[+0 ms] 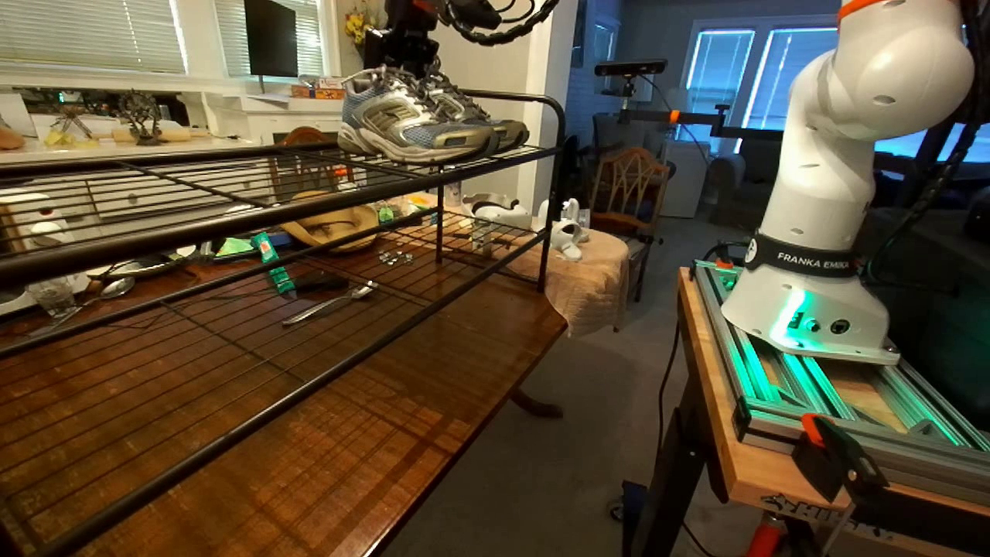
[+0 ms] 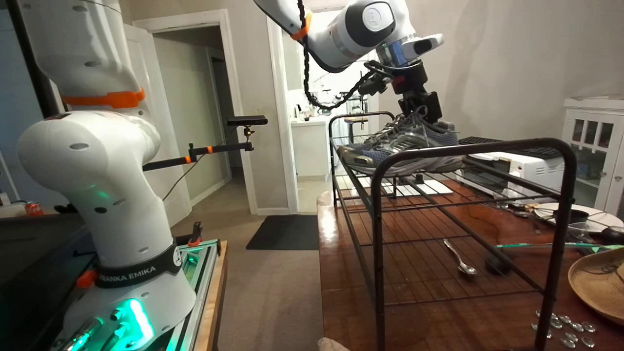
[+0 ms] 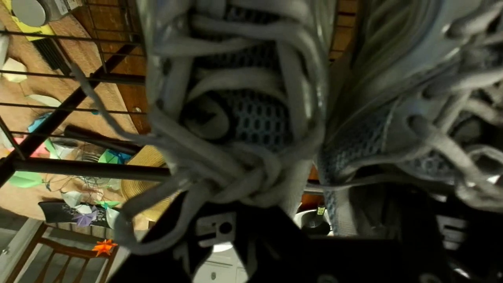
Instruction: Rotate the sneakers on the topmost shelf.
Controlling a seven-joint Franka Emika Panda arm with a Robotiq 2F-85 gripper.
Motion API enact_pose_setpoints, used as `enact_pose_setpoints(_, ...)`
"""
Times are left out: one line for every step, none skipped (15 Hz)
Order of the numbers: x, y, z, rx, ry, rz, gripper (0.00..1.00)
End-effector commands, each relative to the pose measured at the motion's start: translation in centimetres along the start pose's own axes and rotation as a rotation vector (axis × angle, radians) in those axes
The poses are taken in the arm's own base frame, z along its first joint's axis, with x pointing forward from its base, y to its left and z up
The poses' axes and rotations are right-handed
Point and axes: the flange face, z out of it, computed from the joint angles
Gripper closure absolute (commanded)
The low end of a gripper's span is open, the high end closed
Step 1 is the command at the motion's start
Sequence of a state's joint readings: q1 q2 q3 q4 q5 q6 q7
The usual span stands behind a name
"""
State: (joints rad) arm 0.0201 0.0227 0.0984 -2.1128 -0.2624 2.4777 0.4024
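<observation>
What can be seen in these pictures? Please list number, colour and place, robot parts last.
sneakers: 2, silvery grey, on the topmost shelf
wire rack: 1, black, on the wooden table
wooden table: 1, brown, under the wire rack
spoons: at least 2, silver, on the wooden table
glass beads: several, clear, on the wooden table
straw hat: 1, tan, near the wire rack
boxy appliance: 1, white, near the wire rack
cloth-covered table: 1, peach, background
wooden chairs: at least 2, brown, background
glass-paned cabinet: at least 1, white, background
floor mat: 1, black, on the floor
boom camera: at least 1, black, near the robot arm
robot arm: 1, white, on a wooden bench
gripper: 1, black, at the sneakers
</observation>
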Motion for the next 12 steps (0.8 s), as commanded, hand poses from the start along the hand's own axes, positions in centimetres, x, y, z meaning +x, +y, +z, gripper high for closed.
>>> enact_pose_setpoints(0.5,0.1,-0.1,-0.04,-0.037,0.008,0.67)
enact_pose_setpoints(0.5,0.0,-0.4,-0.03,-0.047,0.014,0.74)
enact_pose_setpoints(0.5,-0.1,-0.6,-0.027,-0.047,0.016,0.83)
enact_pose_setpoints(0.6,-0.2,-0.6,-0.022,-0.051,0.018,0.89)
enact_pose_setpoints(0.6,-0.2,-0.6,-0.023,-0.053,0.021,0.98)
enact_pose_setpoints(0.6,-0.2,-0.6,-0.026,-0.054,0.022,0.98)
enact_pose_setpoints(0.6,-0.2,-0.6,-0.027,-0.057,0.022,0.96)
enact_pose_setpoints(0.7,-0.2,-0.6,-0.027,-0.059,0.025,0.95)
enact_pose_setpoints(0.7,-0.1,-0.7,-0.021,-0.062,0.026,0.97)
enact_pose_setpoints(0.8,0.1,-1.1,-0.016,-0.06,0.018,0.96)
enact_pose_setpoints(1.0,0.2,-1.4,-0.014,-0.051,0.014,0.96)
enact_pose_setpoints(1.1,0.2,-2.1,0.011,-0.05,-0.006,0.96)
